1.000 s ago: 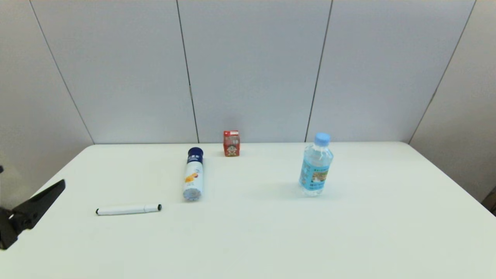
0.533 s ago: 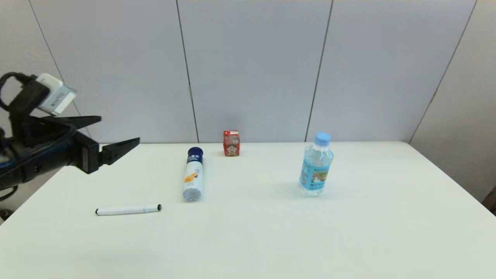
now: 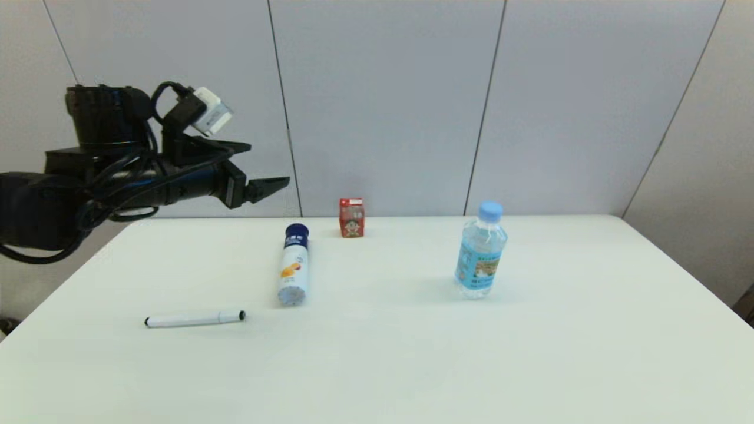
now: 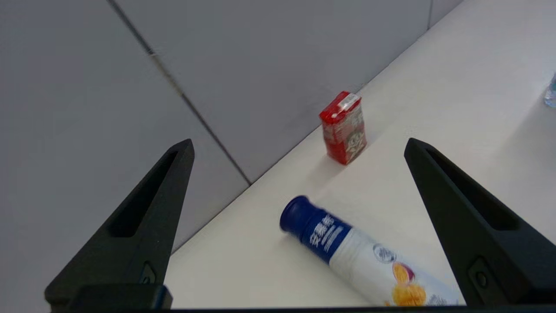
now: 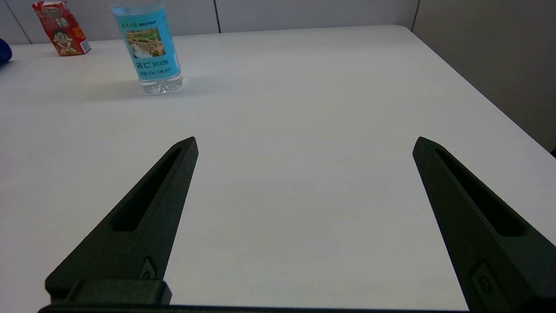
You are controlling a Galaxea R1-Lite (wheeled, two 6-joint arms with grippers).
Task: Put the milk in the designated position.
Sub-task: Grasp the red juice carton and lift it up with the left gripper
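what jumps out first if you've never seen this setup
The black left gripper hangs high over the table's far left, jaws open, aimed toward the milk standing at the far edge by the wall. Near it a white bottle lies on its side, and a water bottle stands to the right.

Lab: white table (image 3: 377,365), panel walls (image 3: 383,106)

The left arm reached in from the robot's left side, raised well above the surface, its wrist roughly level and pointing forward and inward. The left gripper (image 3: 262,168) was empty, its two black fingers (image 4: 147,226) spread wide. The right gripper (image 5: 304,143) hung low over the surface, likewise spread wide and empty.
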